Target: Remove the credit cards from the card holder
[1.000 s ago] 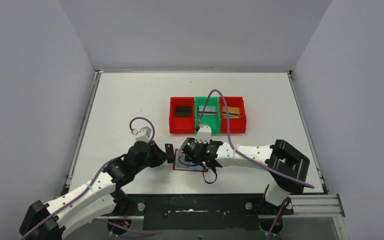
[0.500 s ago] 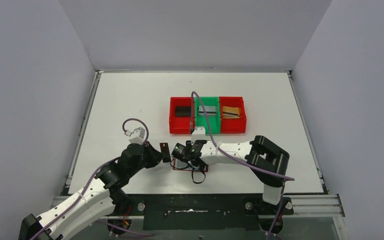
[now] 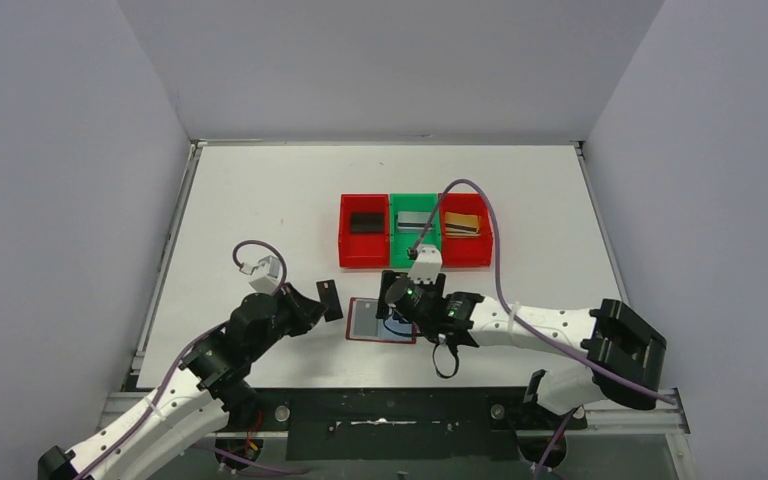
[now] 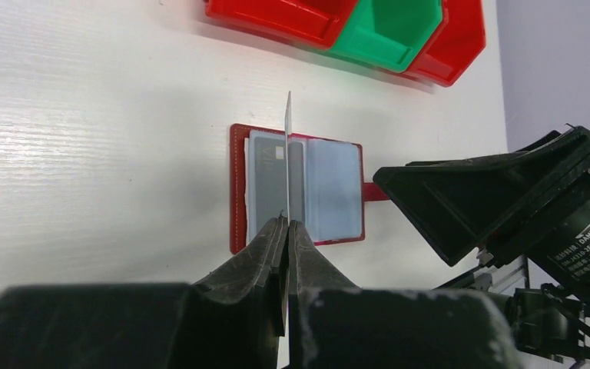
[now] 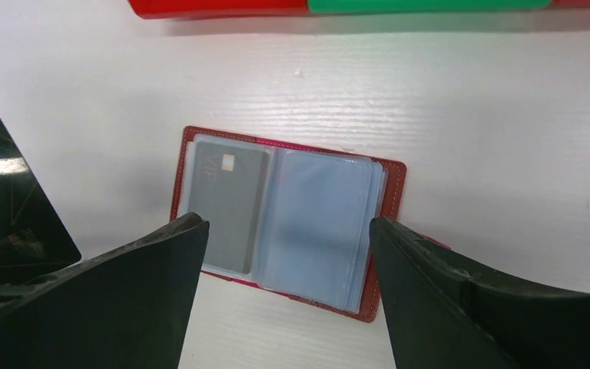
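Note:
The card holder [image 3: 368, 322] lies open and flat on the table, a dark red booklet with bluish clear sleeves [image 5: 323, 227]. A grey credit card [image 5: 227, 196] sits in its left sleeve. My left gripper [image 3: 316, 306] is shut on a black credit card [image 3: 330, 299], held in the air just left of the holder. That card shows edge-on [image 4: 286, 138] between the closed fingertips of the left gripper [image 4: 286, 221], and as a black corner [image 5: 8, 207]. My right gripper [image 5: 286, 231] hangs open above the holder [image 4: 334, 192], holding nothing.
Three bins stand in a row behind the holder: a red one [image 3: 363, 258] with a black card [image 3: 365, 222], a green one [image 3: 415, 240] with a silver card [image 3: 415, 220], and a red one [image 3: 467, 258] with a gold card [image 3: 462, 224].
The right gripper has risen a little and opened wider, uncovering the open holder. The left gripper keeps the black card held just left of it.

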`<state>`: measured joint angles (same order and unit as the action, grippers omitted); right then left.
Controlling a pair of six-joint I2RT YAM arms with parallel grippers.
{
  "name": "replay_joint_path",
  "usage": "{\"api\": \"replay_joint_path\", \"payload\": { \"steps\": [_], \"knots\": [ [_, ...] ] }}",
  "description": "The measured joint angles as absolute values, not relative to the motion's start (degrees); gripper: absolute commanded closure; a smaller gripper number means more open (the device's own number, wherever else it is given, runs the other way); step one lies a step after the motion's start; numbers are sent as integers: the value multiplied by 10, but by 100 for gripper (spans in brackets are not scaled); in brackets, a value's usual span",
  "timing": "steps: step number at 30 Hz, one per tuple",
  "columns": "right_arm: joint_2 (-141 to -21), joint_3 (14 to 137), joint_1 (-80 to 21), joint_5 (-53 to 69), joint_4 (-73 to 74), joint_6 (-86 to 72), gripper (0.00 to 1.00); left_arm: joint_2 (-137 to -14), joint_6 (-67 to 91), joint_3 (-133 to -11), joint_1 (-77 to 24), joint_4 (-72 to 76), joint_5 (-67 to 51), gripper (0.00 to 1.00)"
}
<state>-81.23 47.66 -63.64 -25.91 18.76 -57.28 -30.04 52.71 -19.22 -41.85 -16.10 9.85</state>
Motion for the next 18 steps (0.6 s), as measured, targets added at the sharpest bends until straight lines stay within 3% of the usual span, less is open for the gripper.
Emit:
{"api": "replay_joint_path", "payload": {
  "steps": [5, 10, 18],
  "knots": [
    [-748, 407, -620, -232, 77, -512, 15, -265, 536, -189, -418, -152, 96, 100],
    [-680, 358, -552, -126, -26, -486, 15, -273, 540, -184, -418, -108, 69, 100],
    [-639, 324, -492, 36, -144, -471, 26, -358, 538, -176, -388, 5, -46, 100]
  ]
}}
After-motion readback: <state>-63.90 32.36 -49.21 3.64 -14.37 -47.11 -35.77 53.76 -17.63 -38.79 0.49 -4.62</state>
